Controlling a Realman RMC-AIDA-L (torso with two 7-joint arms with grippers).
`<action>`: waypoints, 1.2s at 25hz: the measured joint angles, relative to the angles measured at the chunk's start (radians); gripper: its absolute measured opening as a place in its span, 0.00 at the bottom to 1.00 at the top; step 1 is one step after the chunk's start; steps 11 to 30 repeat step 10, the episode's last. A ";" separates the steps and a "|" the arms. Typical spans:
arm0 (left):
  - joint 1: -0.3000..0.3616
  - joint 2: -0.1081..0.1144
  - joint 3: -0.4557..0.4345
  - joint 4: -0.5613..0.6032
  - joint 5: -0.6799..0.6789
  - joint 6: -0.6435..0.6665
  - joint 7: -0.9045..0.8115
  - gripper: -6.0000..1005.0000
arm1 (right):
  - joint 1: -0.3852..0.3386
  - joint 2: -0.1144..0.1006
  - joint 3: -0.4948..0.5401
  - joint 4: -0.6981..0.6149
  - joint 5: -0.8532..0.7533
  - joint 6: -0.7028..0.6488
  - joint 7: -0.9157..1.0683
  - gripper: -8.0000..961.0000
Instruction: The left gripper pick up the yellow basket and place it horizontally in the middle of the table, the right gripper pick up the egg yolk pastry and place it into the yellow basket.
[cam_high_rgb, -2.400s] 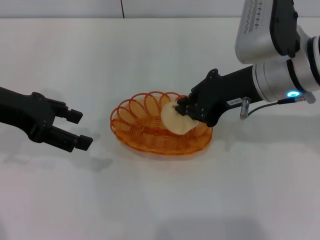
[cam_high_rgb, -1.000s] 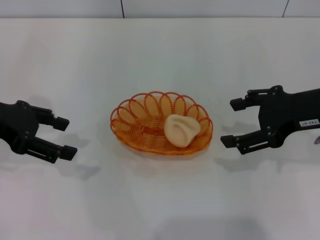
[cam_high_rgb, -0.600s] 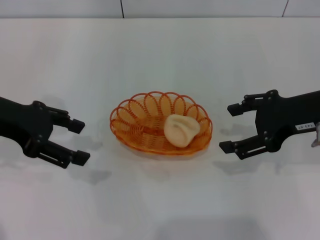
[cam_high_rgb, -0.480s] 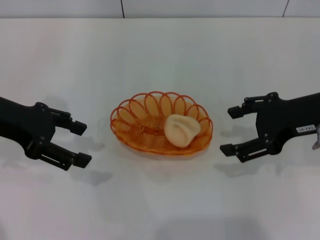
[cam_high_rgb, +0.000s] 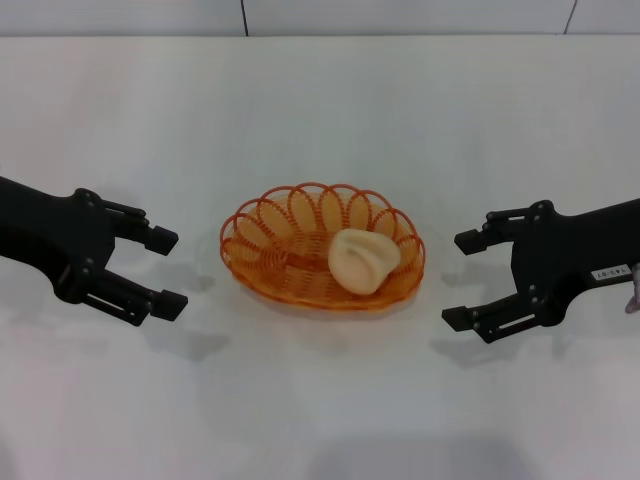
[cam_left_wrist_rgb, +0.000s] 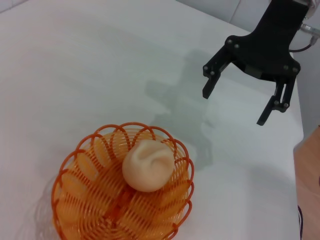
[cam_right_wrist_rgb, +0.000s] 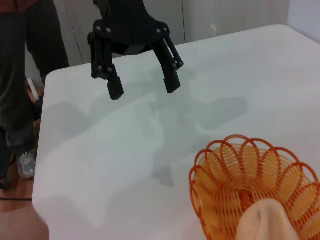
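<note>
In the head view's centre, the oval orange-yellow wire basket (cam_high_rgb: 322, 257) sits on the plain white table (cam_high_rgb: 320, 110), with the pale cream domed egg yolk pastry (cam_high_rgb: 364, 261) inside its right half. The black left end effector (cam_high_rgb: 168, 270) at left and the black right end effector (cam_high_rgb: 462, 280) at right both stand open and empty, apart from the basket. Only the right wrist view shows a person's dark-trousered legs (cam_right_wrist_rgb: 20, 75) at its left edge, beside the table.

Your robot's two arms end in matte black two-fingered claws: the left gripper (cam_high_rgb: 165, 270) unmarked, the right gripper (cam_high_rgb: 462, 280) carrying a small white label (cam_high_rgb: 609, 272) with dark print.
</note>
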 joint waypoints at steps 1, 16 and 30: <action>0.000 0.000 0.000 0.000 0.000 0.000 0.000 0.87 | 0.000 0.000 0.000 -0.001 0.000 0.001 0.000 0.91; 0.000 0.005 -0.017 0.001 -0.007 -0.004 -0.005 0.87 | 0.000 0.000 0.000 -0.003 -0.001 -0.001 0.000 0.91; 0.000 0.005 -0.017 0.001 -0.007 -0.004 -0.005 0.87 | 0.000 0.000 0.000 -0.003 -0.001 -0.001 0.000 0.91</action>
